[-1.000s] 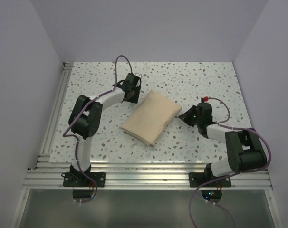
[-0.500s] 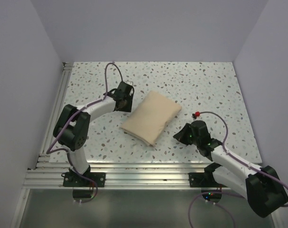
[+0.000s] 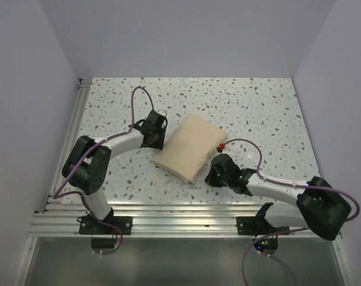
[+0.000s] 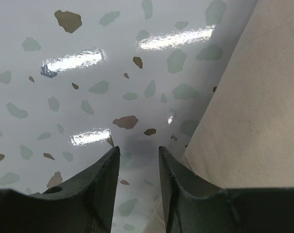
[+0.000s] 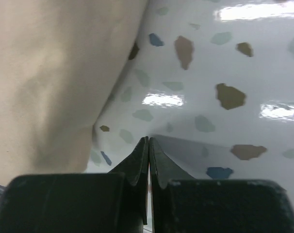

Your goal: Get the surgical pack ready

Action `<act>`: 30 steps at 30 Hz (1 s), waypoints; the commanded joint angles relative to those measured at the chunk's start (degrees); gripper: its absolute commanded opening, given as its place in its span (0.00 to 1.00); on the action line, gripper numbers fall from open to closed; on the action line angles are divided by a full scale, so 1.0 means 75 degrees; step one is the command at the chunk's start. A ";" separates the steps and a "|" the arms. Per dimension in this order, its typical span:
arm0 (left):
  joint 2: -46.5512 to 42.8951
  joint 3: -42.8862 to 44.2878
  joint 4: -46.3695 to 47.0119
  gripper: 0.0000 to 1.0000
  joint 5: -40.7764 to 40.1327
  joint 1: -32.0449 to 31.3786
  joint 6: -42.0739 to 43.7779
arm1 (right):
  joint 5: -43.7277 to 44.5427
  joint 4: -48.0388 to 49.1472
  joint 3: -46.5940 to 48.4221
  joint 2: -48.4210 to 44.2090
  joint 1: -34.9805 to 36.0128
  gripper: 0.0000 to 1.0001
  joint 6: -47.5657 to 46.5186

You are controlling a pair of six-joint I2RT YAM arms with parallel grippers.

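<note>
Since the earlier frames, both claws have closed in on the surgical pack (image 3: 189, 147). The left claw (image 3: 156, 138) has dropped from the far-left corner to the left long edge. The right claw (image 3: 210, 174) has swung in from well off to the right and now sits at the near end of the right long edge. The surgical pack, a folded tan bundle, lies flat on the speckled desk (image 3: 264, 107) between the two claws, its long axis running from near-left to far-right. In the left wrist view, the left claw (image 4: 137, 150) stands narrowly parted with only bare desk in the gap, and the surgical pack (image 4: 253, 111) lies just beside its right finger. In the right wrist view, the right claw (image 5: 148, 141) is pressed fully together and holds nothing, with the surgical pack (image 5: 55, 73) just to its left. We judge both claws about equally near. Whichever acts next must work inward across the short axis, the left claw toward its right and the right claw toward its left.
</note>
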 commanded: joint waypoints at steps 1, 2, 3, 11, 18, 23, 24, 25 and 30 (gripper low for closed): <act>-0.0451 -0.0171 0.0349 0.41 -0.0037 -0.0221 -0.0142 | 0.1064 -0.0151 0.0969 0.0889 0.0772 0.00 0.0122; -0.0463 -0.0195 0.0337 0.41 -0.0095 -0.0280 -0.0177 | 0.1194 -0.0209 0.1135 0.1055 0.1099 0.00 0.0134; -0.0498 -0.0218 0.0325 0.41 -0.0096 -0.0303 -0.0200 | 0.1323 -0.0209 0.1299 0.1219 0.1253 0.00 0.0157; -0.0663 -0.0347 0.0278 0.41 -0.0154 -0.0526 -0.0447 | 0.2517 -0.1005 0.2905 0.2626 0.2367 0.00 0.1374; -0.0651 -0.0230 0.0173 0.41 -0.0330 -0.0585 -0.0424 | 0.3198 -0.3041 0.3668 0.3050 0.2567 0.00 0.3016; -0.0698 -0.0184 -0.0026 0.41 -0.0705 -0.0445 -0.0306 | 0.3515 -0.3724 0.2966 0.2184 0.2555 0.00 0.3730; -0.0721 -0.0195 -0.0073 0.41 -0.0856 -0.0363 -0.0260 | 0.3632 -0.3841 0.2826 0.2008 0.2555 0.00 0.3836; -0.0814 -0.0184 -0.0143 0.41 -0.0927 -0.0316 -0.0224 | 0.3830 -0.3854 0.2615 0.1658 0.2532 0.00 0.3826; -0.0991 0.0085 -0.0202 0.42 -0.0941 -0.0175 -0.0119 | 0.3599 -0.3797 0.2438 0.1186 0.1421 0.00 0.3124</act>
